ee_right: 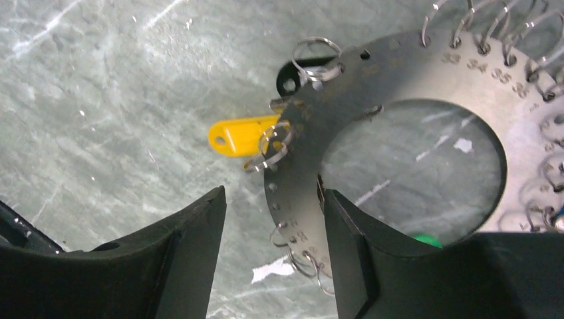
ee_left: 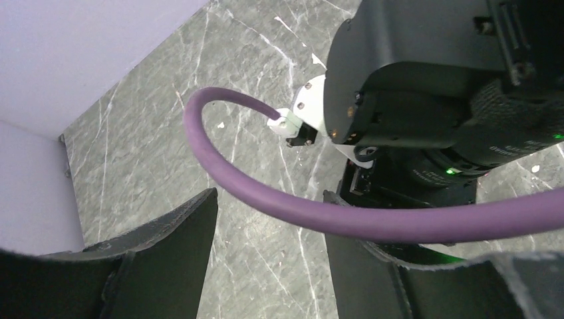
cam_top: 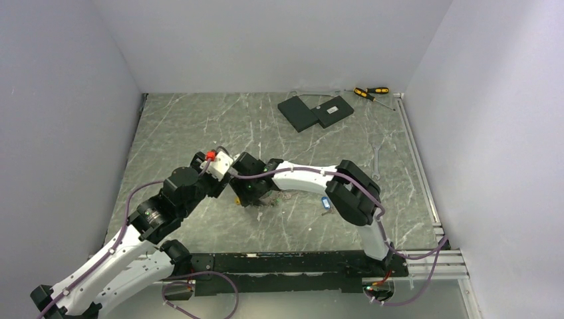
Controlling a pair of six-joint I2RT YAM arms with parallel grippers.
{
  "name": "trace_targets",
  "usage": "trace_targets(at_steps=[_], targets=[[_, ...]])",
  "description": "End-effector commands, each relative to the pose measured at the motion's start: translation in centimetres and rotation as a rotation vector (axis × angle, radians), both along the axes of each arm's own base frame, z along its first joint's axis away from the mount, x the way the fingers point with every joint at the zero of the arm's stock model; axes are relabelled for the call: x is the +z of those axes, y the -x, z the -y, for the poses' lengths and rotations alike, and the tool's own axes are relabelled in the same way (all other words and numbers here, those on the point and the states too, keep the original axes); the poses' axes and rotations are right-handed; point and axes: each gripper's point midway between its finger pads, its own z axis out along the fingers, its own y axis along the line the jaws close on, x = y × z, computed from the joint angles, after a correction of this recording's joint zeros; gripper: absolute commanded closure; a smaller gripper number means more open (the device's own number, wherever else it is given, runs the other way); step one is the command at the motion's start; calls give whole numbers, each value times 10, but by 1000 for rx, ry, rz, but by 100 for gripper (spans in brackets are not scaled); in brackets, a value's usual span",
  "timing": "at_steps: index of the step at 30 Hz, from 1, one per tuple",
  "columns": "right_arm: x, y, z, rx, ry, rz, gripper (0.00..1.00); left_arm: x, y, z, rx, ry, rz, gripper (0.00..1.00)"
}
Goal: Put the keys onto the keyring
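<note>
A thick purple cable (ee_left: 346, 219) loops across the left gripper (ee_left: 269, 198), jaws apart on nothing, with the right arm's matte black wrist housing (ee_left: 425, 86) blocking the upper right; at frame centre the right gripper (ee_right: 273, 195), jaws apart, straddles the rim of the flat dark metal keyring (ee_right: 399, 73), punched with numbered holes and wire loops, on the grey veined marble table (ee_right: 100, 100); a glossy yellow plastic key (ee_right: 243, 136) pokes from its left edge
</note>
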Motion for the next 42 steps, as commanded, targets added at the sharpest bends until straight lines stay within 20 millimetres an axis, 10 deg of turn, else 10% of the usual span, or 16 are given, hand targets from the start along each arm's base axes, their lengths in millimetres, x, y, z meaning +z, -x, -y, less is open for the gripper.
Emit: trace_targets(at_steps=[1,13,28,42], targets=[[38,-7,3,-25,-74,61,40,16,-4,1,7,38,42,36],[75,-72,43,-193,-33,190,30,19,-3,-5,28,35,51,38],[61,-108,7,-134,33,214,51,32,1,-17,69,68,98,38],[61,-89,-10,139,-24,259,52,37,4,-21,71,84,124,36]])
